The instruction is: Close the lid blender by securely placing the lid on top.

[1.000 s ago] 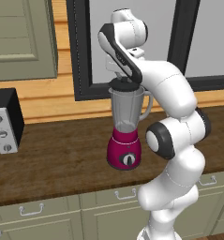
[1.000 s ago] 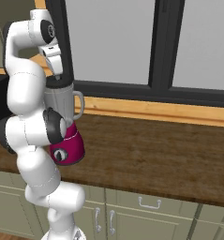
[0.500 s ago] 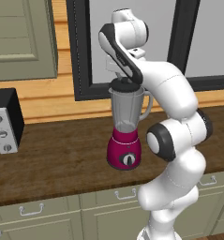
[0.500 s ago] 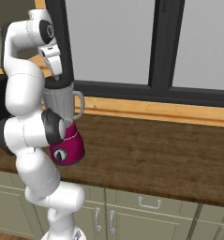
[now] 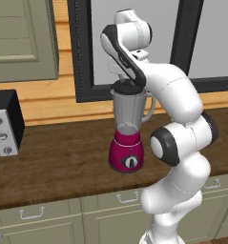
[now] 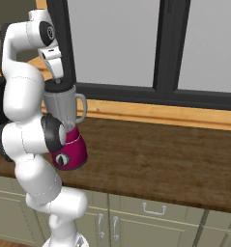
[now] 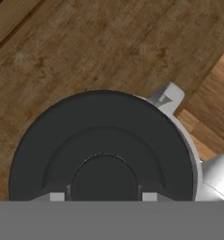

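Gripper (image 7: 104, 196) fingertips barely visible beside the lid (image 7: 104, 145) knob (grip unclear), black-and-silver appliance (image 5: 3, 124) edge-cropped.

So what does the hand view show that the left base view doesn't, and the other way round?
Hand view alone: the lid from straight above, its round face and raised centre knob, covering all but the right side of the jar rim, with the jar's handle poking out beside it.

Left base view alone: the blender whole, its magenta base with dial on the wooden counter, a black-and-silver appliance at the left, cabinet drawers below.

Both share the dark lid on the jar and the wood counter.
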You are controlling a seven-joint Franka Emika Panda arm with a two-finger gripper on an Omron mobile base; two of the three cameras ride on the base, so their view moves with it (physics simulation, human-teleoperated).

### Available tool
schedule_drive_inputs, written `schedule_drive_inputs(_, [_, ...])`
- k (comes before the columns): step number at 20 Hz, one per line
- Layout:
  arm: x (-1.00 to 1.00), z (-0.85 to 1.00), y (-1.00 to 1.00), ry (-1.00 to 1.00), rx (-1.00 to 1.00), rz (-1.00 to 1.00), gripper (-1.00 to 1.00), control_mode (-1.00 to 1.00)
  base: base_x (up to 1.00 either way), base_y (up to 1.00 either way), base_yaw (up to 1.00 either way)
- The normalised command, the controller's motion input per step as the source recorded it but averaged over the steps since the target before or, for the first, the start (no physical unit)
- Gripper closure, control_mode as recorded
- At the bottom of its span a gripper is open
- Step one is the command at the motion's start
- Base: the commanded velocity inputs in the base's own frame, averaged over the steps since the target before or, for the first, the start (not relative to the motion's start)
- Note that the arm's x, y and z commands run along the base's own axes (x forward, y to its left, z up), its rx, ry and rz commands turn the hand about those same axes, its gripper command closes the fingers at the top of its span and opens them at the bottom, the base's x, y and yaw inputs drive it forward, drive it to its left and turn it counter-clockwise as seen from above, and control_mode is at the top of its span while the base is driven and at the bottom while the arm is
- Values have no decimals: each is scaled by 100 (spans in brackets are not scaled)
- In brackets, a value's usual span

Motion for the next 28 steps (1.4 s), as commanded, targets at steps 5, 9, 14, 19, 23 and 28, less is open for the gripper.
schedule_drive_inputs(5, [-19,0,-7,0,0,0,100,-100,0,0,0])
schedule_drive_inputs(9, [-18,0,-9,0,0,0,100,-100,0,0,0])
schedule_drive_inputs(14, [0,0,0,0,0,0,100,-100,0,0,0])
schedule_drive_inputs(19, [0,-6,0,-3,0,0,100,-100,0,0,0])
schedule_drive_inputs(23, [0,-4,7,-6,0,0,100,-100,0,0,0])
schedule_drive_inputs(28, [-4,-13,3,-2,-1,0,100,-100,0,0,0])
